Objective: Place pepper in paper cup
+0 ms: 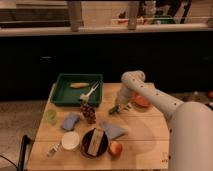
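- While my arm (150,95) reaches in from the right, my gripper (120,105) hangs low over the middle of the wooden table (145,145), just left of an orange plate (141,100).
- At the gripper's tip I see the green pepper (114,110), its point angled down and to the left, close to the tabletop. Whether I am clamping it or have let go, I cannot tell.
- To the left of it lies a bunch of dark grapes (88,112), near but apart.
- Toward the back left sits a green tray (62,96) with a yellowish oblong thing (79,85) and a white brush (90,93) inside.
- Near the front edge stand a white paper cup (70,140), a dark bowl (94,143) and an apple (115,148).
- Two blue cloths lie between: one (70,120) at the left, one (113,129) in the middle.
- A small green cup (51,116) stands close to the left edge.
- Bare wood opens right of the apple, up to the front right corner.
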Motion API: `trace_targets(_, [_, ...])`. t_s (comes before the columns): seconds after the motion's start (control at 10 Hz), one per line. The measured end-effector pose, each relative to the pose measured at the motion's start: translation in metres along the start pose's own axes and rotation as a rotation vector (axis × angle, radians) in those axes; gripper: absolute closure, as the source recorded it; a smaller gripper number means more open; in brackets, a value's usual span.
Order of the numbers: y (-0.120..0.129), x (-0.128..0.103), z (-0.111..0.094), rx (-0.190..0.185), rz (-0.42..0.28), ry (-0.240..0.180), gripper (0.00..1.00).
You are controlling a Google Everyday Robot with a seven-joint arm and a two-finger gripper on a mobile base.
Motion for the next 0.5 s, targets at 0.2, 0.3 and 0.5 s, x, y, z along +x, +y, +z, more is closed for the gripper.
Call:
trace_targets(0.2, [-0.012,-0.016,-0.02,0.024,0.003,0.026,1.0])
trace_targets(0.3, [-0.017,-0.021,-0.028,0.034,0.0,0.04,1.0])
trace_targets(0.5, [-0.032,-0.035,-0.045,0.055,-0.023,0.061,1.0])
